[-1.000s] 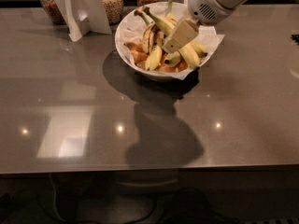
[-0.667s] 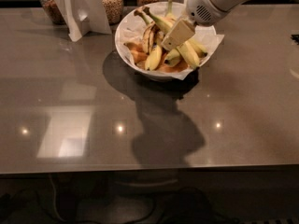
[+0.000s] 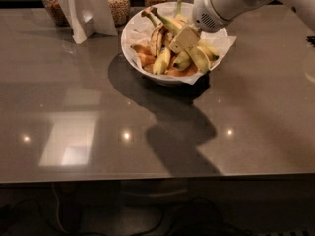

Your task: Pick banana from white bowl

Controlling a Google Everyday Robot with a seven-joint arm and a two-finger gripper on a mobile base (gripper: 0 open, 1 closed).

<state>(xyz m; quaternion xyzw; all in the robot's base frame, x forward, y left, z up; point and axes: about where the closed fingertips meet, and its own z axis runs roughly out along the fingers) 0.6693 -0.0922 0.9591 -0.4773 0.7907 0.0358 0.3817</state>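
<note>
While end effector (image 3: 184, 39) covers it, banana (image 3: 170, 24) stem points up-left

No text can be read; the gripper (image 3: 184, 38) hangs over the white bowl (image 3: 142, 69)

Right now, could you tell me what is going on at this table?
A robot arm reaches from the upper right into the white bowl on the grey table. Its gripper sits down among the fruit, right on the long yellow banana whose stem points up and left. That banana lies in the bowl with several other bananas, not yet lifted. Glass jars of grains stand behind the bowl.
</note>
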